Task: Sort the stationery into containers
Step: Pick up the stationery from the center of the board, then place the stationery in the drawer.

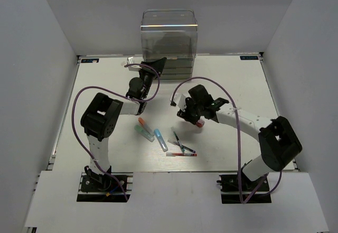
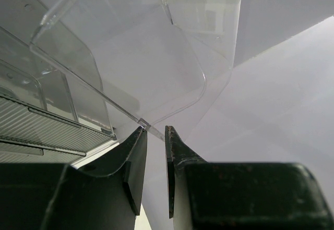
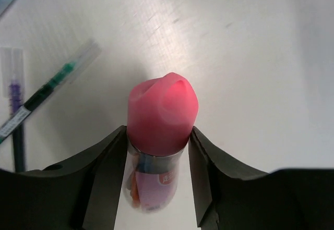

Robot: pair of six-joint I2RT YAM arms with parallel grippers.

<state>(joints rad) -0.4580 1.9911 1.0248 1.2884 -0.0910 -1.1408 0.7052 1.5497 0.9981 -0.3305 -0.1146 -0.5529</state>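
The left claw (image 2: 155, 131) is nearly closed, holding nothing, near the middle of the box's (image 1: 169, 43) front. The right claw (image 3: 158, 131) is part open, gripping the pink-and-red piece (image 3: 162, 110) in front of the box. Markers (image 1: 147, 132) and pens (image 1: 182, 147) lie on the table (image 3: 250, 58), further from the box.
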